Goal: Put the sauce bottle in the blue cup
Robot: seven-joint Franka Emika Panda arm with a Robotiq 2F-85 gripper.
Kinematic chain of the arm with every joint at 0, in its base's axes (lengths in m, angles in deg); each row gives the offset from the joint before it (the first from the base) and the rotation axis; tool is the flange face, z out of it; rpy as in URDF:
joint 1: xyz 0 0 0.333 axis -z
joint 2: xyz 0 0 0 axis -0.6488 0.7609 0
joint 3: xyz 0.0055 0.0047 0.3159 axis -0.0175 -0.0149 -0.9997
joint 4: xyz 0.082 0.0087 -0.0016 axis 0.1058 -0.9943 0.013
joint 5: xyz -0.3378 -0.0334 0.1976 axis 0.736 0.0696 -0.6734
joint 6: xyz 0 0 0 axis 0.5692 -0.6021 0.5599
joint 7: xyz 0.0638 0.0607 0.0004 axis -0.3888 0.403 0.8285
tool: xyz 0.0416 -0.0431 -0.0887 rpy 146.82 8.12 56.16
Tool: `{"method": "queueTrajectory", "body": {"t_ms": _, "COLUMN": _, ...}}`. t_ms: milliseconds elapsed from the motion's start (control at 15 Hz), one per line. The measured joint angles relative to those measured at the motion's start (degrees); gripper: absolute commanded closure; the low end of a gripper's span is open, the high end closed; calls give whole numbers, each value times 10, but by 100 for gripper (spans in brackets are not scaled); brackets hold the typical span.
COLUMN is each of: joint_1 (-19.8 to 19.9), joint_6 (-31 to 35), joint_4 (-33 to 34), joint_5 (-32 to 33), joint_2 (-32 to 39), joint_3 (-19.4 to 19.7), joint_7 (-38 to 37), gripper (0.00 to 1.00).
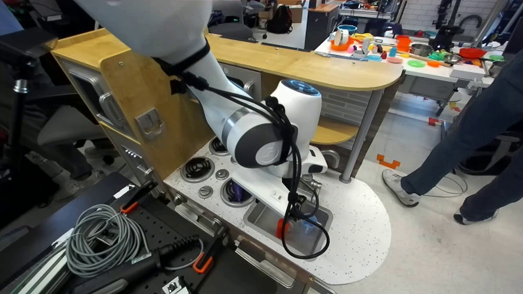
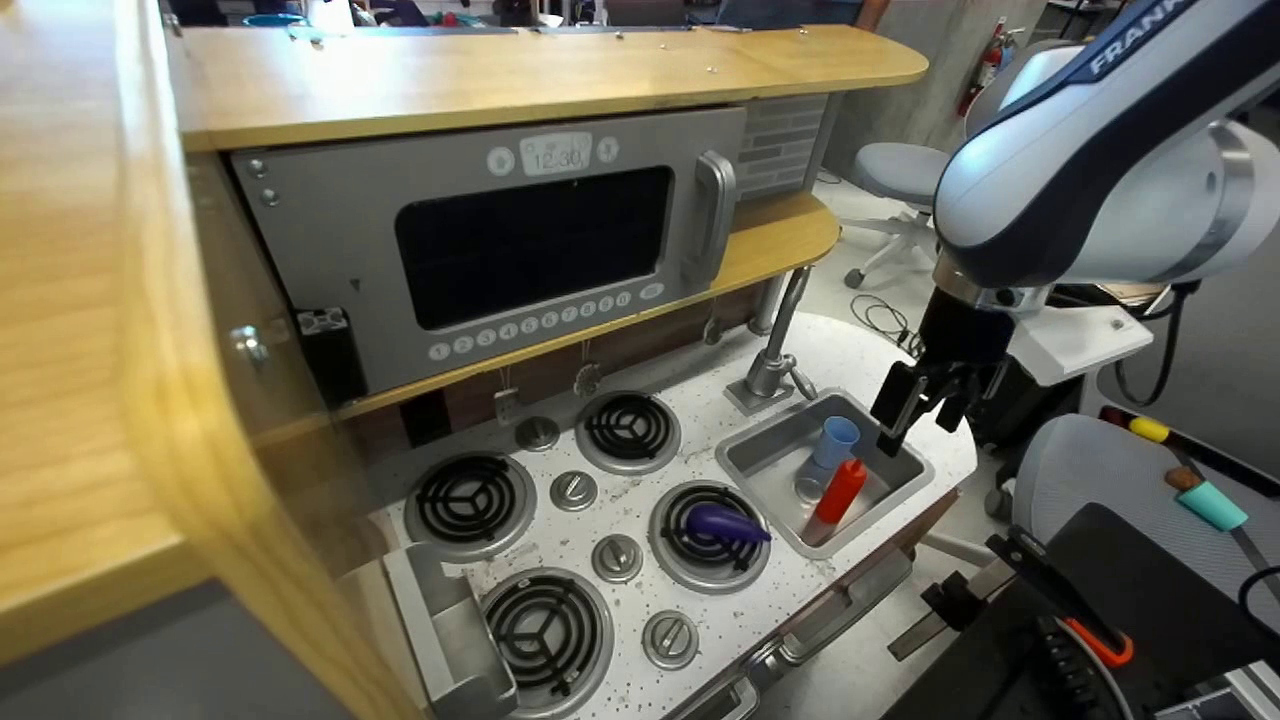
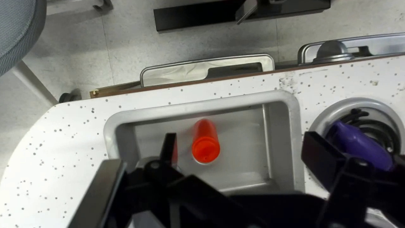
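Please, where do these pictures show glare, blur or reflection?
Wrist view: the black angular gripper fingers look soft, probably out of focus, while the speckled white countertop is fairly crisp; in an exterior view, glare whitens the picture-left part of the pale wooden shelf, and a dull reflection seems to lie below the small red tapered bottle in the grey rectangular sink.

A purple toy eggplant (image 2: 720, 522) lies across a stove burner (image 2: 690, 571) beside a gray sink (image 3: 202, 107), with a toy microwave (image 2: 535, 245) set above the counter (image 1: 363, 237). In an exterior view, a coil of gray cable (image 1: 83, 251) rests on a black table (image 1: 245, 277) as a person (image 1: 480, 122) in dark pants (image 1: 461, 141) and sneakers (image 1: 399, 188) stands near the counter's rounded end.
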Motion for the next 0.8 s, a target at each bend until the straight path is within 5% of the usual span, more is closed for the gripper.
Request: {"method": "queueTrajectory", "body": {"t_ms": 800, "joint_1": 16, "joint_6": 74, "joint_4": 118, "joint_5": 8, "joint_2": 153, "joint_3": -25, "joint_7": -30, "gripper": 0}}
